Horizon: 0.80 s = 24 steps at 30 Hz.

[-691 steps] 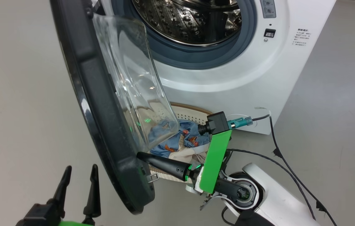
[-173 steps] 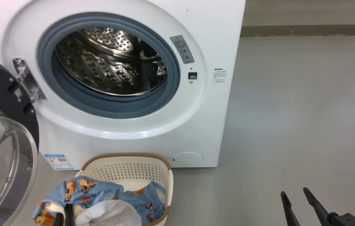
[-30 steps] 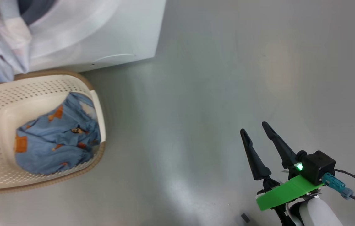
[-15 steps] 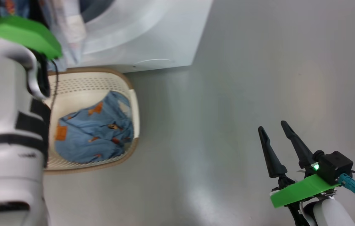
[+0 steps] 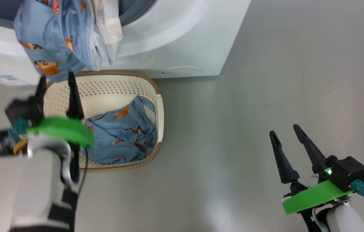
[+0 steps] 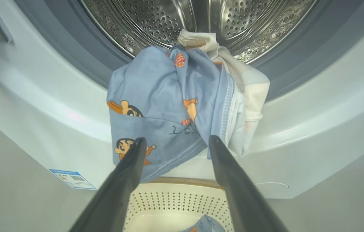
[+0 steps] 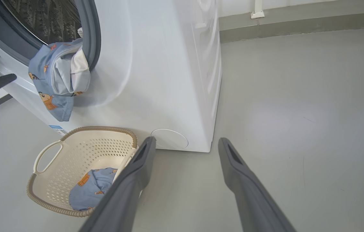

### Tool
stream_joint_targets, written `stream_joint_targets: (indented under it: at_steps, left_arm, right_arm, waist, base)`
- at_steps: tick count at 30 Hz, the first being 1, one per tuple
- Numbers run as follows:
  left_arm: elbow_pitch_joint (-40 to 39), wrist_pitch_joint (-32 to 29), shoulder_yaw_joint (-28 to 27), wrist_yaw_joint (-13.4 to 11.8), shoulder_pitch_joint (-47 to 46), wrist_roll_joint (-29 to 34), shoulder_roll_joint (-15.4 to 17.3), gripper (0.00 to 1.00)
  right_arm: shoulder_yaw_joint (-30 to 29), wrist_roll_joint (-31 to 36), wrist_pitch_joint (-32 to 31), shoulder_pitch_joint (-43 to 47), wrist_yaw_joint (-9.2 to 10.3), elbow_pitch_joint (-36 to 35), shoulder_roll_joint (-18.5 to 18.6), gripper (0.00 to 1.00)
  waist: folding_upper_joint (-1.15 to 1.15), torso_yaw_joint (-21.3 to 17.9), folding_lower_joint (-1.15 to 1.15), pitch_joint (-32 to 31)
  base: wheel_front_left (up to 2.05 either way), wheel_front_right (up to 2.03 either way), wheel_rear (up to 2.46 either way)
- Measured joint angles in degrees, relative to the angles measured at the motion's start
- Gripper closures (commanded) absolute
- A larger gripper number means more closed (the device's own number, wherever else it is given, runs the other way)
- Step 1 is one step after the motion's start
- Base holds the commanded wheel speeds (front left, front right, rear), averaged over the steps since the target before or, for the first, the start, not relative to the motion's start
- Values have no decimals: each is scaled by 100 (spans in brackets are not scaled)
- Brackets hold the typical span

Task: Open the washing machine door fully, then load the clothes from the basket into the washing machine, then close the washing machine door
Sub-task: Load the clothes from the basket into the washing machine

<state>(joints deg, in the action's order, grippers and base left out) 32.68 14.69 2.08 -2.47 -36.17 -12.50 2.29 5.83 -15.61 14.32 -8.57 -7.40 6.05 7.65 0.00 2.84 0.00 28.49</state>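
Clothes (image 6: 156,96), long axis vertical, over gasket (image 6: 298,54)

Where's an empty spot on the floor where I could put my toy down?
The widest bare floor lies between the basket and the right gripper, running up beside the washing machine. It is crowded at the machine's front: clothes hang out of the drum, the basket sits right below, and the left gripper hovers there.

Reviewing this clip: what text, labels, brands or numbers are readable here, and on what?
On the washing machine front, the blue label sticker: print and code patch too small to read.
On the hanging clothes, a dark scribble-like print: not legible as words.
No brand or number can be read.
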Motion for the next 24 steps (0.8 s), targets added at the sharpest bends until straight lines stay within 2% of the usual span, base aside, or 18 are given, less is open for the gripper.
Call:
stream_joint_targets:
  at_steps: [6,14,24]
  left_arm:
    - [-982,0,145,-96,983,-97,-40,0]
    - [-2092,-189,232,-376,2237,-223,-37,0]
    - [-3376,-466,459,-676,3351,-356,-23,0]
  right_arm:
    - [-87,52,0,12,0,-43,31,0]
    - [-112,124,0,51,0,-157,119,0]
    - [-168,142,0,207,0,-265,174,0]
  waist:
    - [0,75,0,-10]
    - [0,85,0,-136]
    - [0,107,0,-191]
  base:
    - [0,0,0]
    - [0,0,0]
    - [0,0,0]
